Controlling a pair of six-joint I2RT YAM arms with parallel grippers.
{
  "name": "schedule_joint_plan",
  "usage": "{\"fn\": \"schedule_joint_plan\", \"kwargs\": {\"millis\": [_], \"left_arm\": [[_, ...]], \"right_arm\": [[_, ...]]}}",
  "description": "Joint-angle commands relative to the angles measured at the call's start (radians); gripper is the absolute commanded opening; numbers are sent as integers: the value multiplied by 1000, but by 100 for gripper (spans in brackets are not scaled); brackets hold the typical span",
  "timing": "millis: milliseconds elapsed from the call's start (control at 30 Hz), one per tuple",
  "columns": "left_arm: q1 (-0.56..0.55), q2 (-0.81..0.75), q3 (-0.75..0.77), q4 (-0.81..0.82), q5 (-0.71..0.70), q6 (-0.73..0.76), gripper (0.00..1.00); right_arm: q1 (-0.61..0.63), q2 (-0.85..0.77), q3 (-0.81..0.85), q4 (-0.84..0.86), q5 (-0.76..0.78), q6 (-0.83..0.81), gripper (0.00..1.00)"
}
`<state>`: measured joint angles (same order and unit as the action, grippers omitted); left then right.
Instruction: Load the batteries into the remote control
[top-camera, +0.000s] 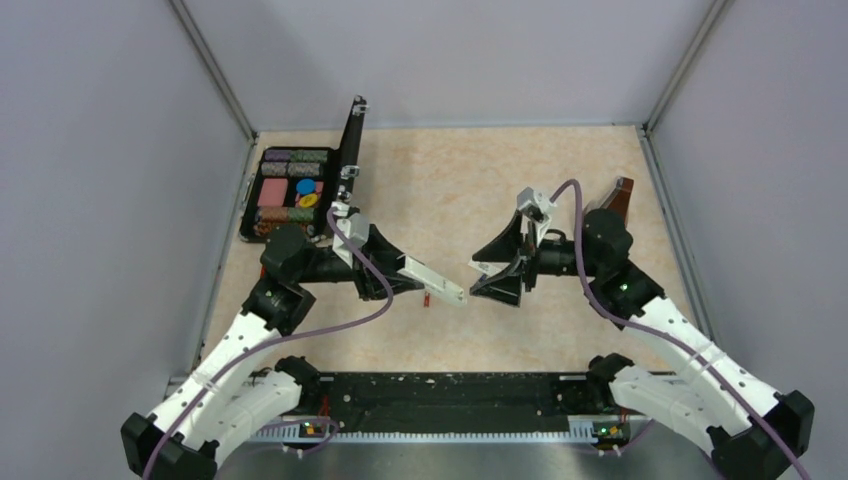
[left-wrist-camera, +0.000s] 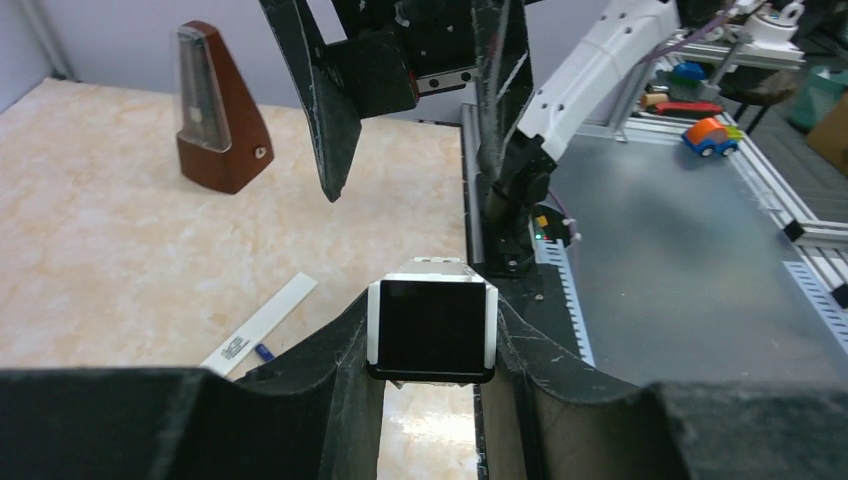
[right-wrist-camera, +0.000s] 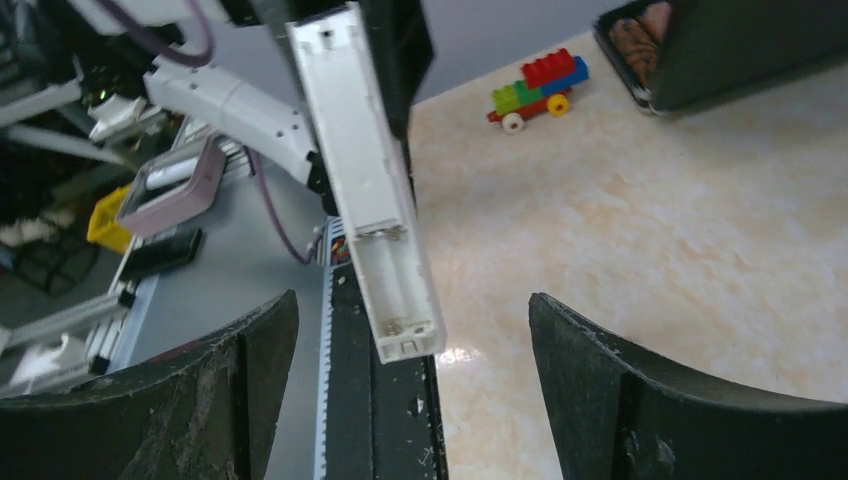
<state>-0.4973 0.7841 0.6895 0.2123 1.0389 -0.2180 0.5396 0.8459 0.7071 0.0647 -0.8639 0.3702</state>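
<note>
My left gripper (top-camera: 415, 270) is shut on the white remote control (top-camera: 440, 285) and holds it above the table, pointing at the right gripper. In the left wrist view the remote's dark end (left-wrist-camera: 430, 325) sits between the fingers. In the right wrist view the remote (right-wrist-camera: 365, 170) shows its open, empty battery compartment (right-wrist-camera: 398, 295). My right gripper (top-camera: 490, 277) is open and empty, its jaws wide apart just short of the remote's tip (right-wrist-camera: 412, 298). A reddish battery (top-camera: 427, 298) lies on the table under the remote. A dark blue battery (left-wrist-camera: 263, 351) lies beside a white cover strip (left-wrist-camera: 262, 322).
An open black case of chips (top-camera: 295, 190) stands at the back left. A brown metronome (left-wrist-camera: 215, 110) stands behind the right arm (top-camera: 620, 200). A toy block car (right-wrist-camera: 535, 85) sits far off. A black rail (top-camera: 440, 400) runs along the near edge.
</note>
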Motion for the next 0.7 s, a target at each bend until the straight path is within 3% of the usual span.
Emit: {"fn": "schedule_joint_plan", "kwargs": {"millis": [0, 133, 467, 600, 667], "left_arm": [[1, 23, 80, 17, 140, -27, 0], [1, 33, 101, 18, 141, -27, 0], [-1, 27, 103, 42, 122, -46, 0], [-1, 24, 99, 44, 94, -45, 0], [-1, 17, 91, 53, 75, -44, 0]], "right_arm": [[96, 30, 143, -86, -130, -210, 84], [169, 92, 204, -187, -65, -314, 84], [311, 166, 226, -185, 48, -403, 82], [353, 179, 228, -181, 109, -403, 73], [364, 181, 226, -182, 156, -401, 61]]}}
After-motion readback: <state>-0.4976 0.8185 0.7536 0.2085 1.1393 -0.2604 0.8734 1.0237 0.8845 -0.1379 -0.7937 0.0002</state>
